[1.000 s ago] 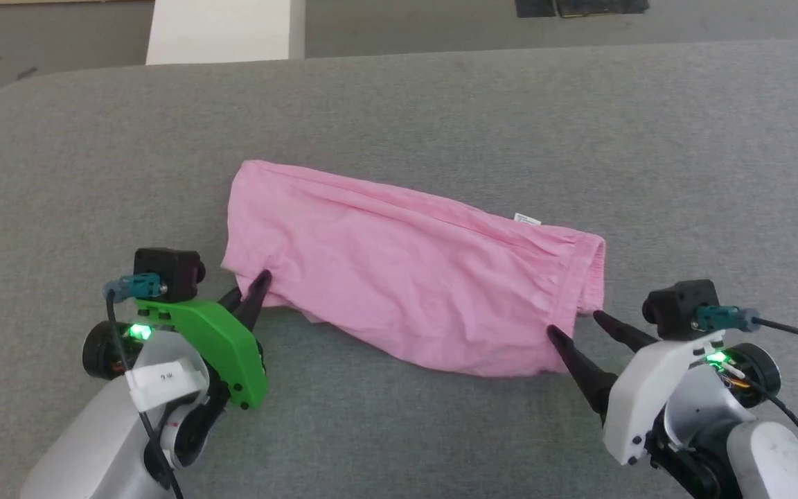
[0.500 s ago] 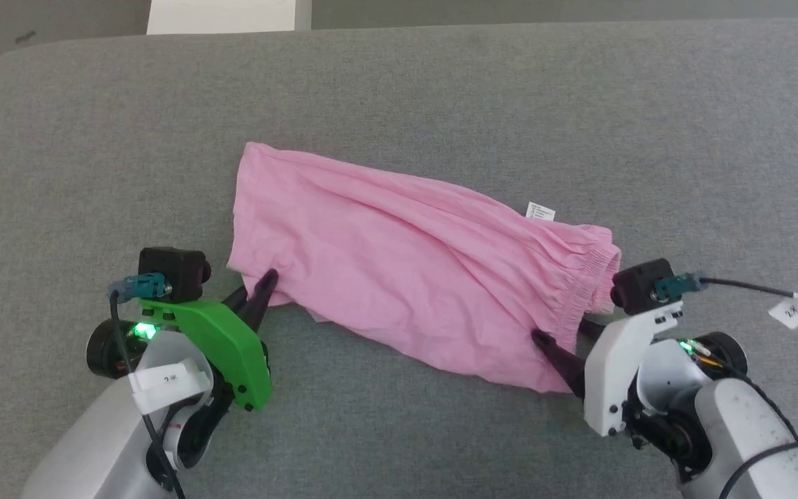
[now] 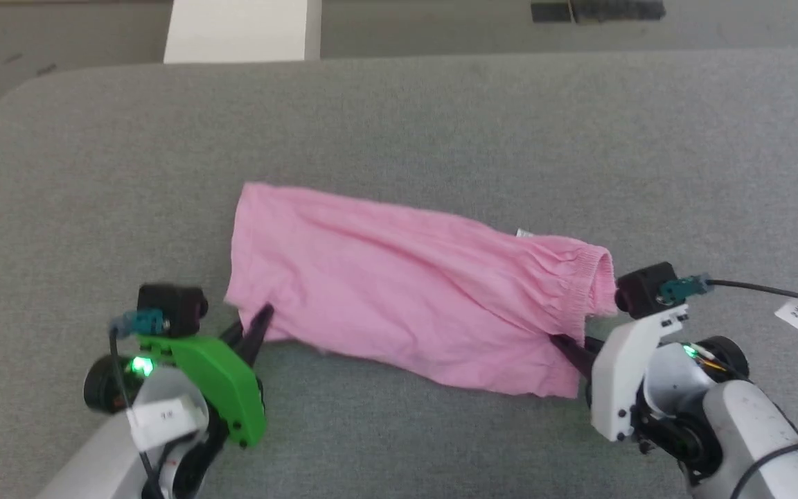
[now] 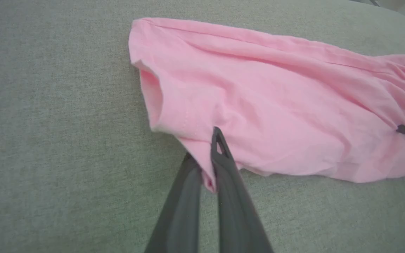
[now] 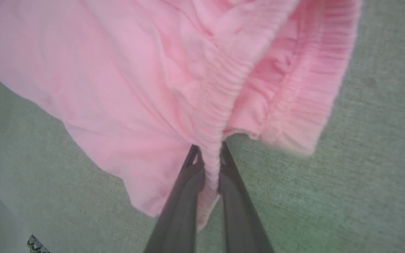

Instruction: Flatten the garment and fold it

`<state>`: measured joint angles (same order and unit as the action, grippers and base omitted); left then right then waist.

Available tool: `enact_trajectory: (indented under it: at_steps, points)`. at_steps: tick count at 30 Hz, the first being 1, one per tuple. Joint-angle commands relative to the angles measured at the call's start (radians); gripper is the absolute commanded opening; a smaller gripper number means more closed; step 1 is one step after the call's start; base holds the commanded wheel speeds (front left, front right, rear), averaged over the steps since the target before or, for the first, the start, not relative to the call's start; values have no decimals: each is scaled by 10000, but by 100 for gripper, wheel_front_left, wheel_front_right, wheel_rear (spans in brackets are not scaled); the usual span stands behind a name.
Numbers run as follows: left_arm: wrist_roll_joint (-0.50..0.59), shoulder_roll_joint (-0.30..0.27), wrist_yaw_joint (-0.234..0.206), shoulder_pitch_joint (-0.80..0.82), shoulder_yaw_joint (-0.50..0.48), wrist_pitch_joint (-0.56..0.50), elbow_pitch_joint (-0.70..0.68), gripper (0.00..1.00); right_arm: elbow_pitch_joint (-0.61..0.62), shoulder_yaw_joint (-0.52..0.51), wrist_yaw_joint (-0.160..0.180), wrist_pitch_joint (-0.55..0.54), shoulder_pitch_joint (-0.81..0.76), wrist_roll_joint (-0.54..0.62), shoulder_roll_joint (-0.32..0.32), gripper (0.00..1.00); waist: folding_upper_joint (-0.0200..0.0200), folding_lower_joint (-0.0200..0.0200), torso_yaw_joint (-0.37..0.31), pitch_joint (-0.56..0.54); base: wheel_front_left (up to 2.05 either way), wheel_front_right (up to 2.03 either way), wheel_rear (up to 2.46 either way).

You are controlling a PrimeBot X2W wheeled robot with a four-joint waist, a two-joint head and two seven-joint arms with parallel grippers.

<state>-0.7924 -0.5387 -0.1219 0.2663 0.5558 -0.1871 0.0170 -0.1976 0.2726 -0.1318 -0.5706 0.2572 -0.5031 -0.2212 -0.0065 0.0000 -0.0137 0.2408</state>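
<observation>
Long axis of garment left-right, elastic band rightward; left tool, right tool tight on near corners.

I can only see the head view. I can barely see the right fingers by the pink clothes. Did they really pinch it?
Observer: Yes. The right wrist view shows the right gripper shut on the garment, its elastic band pinched between the fingers.
Operator: And the left one?
Observer: The left wrist view shows the left gripper shut on a hem corner, with pink poking out below.
Operator: Is the waist squashed flat?
Observer: No, the right wrist view shows it gaping, with its ribbed inside showing.
</observation>
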Motion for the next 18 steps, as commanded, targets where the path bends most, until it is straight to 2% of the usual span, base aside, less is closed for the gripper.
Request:
enact_trajectory:
  at_steps: [1,5,11,18]
  points:
    - [47,-144,-130,-340,18,90,-128,0,129,-118,11,70,-183,-32,-135,0,65,0,85,-453,0,0,0]
    - [38,-295,-501,-1195,163,17,-563,0,430,-312,11,-107,-597,-57,-347,0,65,0,169,-945,0,0,0]
    - [-327,-78,-979,-2604,560,-176,-978,0,902,-654,11,-640,-1640,-114,-424,0,65,0,319,-1424,0,0,0]
    - [-854,392,-1070,-3380,701,-60,-441,0,1242,-1172,11,-1062,-2710,100,-329,0,65,0,384,-1512,0,0,0]
